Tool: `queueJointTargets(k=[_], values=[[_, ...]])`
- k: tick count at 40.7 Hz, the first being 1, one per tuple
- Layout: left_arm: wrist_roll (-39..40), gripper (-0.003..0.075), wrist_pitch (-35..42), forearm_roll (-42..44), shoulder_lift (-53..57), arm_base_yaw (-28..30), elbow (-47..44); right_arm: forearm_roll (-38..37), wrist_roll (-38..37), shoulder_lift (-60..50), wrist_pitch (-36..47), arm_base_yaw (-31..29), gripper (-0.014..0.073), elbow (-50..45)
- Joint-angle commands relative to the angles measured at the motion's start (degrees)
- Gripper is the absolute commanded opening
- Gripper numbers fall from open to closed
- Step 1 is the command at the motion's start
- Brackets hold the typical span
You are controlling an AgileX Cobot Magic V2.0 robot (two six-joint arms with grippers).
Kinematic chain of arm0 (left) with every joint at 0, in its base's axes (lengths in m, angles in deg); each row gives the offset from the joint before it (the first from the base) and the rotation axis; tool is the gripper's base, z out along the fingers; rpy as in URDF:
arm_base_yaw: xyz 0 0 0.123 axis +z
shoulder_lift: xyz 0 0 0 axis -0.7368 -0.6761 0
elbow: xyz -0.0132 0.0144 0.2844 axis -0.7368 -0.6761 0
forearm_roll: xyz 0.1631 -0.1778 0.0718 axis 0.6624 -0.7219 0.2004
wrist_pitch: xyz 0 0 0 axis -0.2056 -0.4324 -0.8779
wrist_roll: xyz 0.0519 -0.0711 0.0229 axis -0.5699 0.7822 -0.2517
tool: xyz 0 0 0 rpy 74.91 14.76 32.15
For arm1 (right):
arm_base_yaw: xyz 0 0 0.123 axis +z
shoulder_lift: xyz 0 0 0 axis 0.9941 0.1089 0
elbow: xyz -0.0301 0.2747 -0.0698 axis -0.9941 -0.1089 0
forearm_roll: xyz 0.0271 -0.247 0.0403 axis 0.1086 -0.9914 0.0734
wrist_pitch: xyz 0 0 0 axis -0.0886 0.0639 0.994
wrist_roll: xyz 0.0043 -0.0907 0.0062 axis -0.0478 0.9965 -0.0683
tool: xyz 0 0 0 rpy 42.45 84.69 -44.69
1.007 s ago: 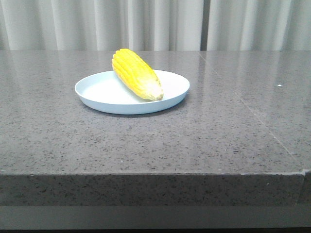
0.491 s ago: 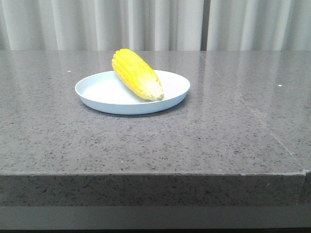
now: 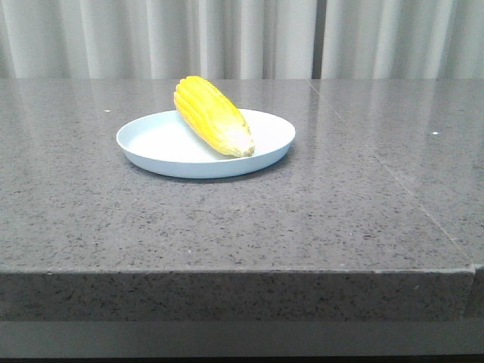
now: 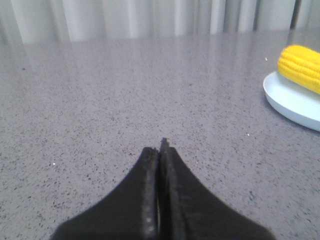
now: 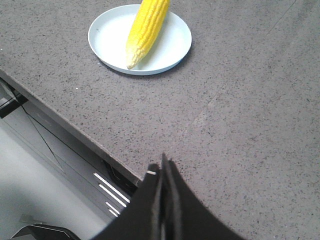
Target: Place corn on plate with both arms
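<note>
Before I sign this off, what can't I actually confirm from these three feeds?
- Front view: neither gripper shows; both are outside the frame.
- Left wrist view: the plate and corn are cut by the picture's edge; only the corn's thick end shows.
- Right wrist view: the corn's thick end runs past the picture's edge.
- Front view: the plate's far rim behind the corn is hidden by the cob.
- Both wrist views: the left gripper and right gripper arms are out of sight.
</note>
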State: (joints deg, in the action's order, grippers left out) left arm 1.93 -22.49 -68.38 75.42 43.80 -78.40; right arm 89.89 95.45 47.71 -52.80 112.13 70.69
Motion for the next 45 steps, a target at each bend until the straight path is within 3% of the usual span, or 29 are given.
queueJointTargets(k=[1, 10, 29, 36, 45], values=[[-0.2, -0.002, 11.7, -0.8, 1.1, 0.2, -2.5, -0.4, 0.4, 0.4, 4.2, -0.1, -0.0067, 1.3], [-0.2, -0.002, 19.1, -0.8, 4.2, 0.2, -8.4, -0.4, 0.4, 0.4, 4.2, -0.1, -0.0067, 1.3], [-0.2, -0.002, 18.0, -0.8, 4.2, 0.2, -8.2, -0.4, 0.4, 0.4, 4.1, -0.1, -0.0067, 1.3], [5.1, -0.002, 18.0, 4.7, 4.1, 0.2, -8.2, -0.4, 0.4, 0.4, 4.0, -0.1, -0.0067, 1.3], [5.1, -0.002, 18.0, 4.7, 4.1, 0.2, -8.2, -0.4, 0.4, 0.4, 4.0, -0.1, -0.0067, 1.3]])
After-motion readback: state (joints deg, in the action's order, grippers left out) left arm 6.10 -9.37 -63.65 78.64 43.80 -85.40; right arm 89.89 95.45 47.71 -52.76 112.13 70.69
